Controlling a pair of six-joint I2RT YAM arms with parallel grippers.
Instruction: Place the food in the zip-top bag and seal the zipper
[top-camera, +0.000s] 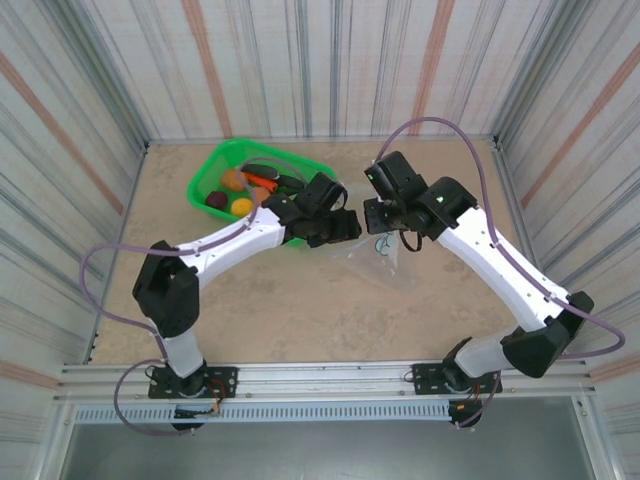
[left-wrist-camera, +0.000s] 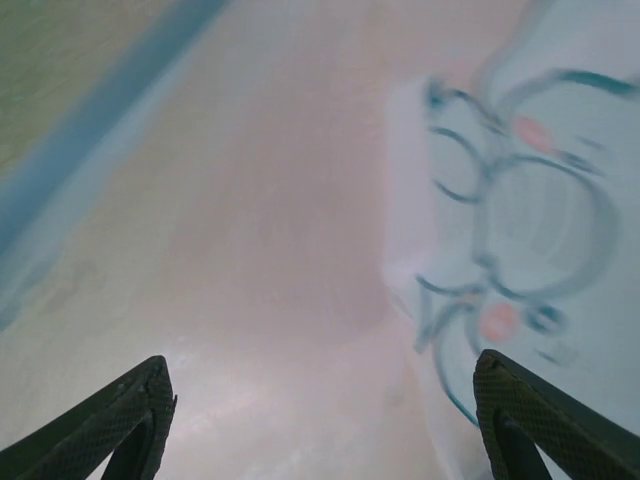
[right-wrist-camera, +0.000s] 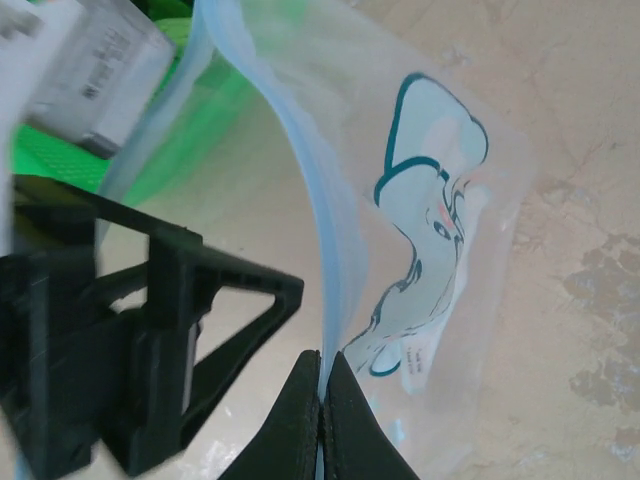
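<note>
The clear zip-top bag with its blue cartoon print lies mid-table, its mouth lifted. My right gripper is shut on the pale blue zipper at the mouth edge; from above, the right gripper is at the bag's top. My left gripper faces it at the open mouth. Its fingers stand wide apart, with nothing between them, over the bag's printed face. The food lies in the green basket: a carrot and orange, brownish and dark red round pieces.
The green mesh basket sits at the back left, just behind my left wrist. Striped walls close in the tan table on three sides. Purple cables loop from both arms.
</note>
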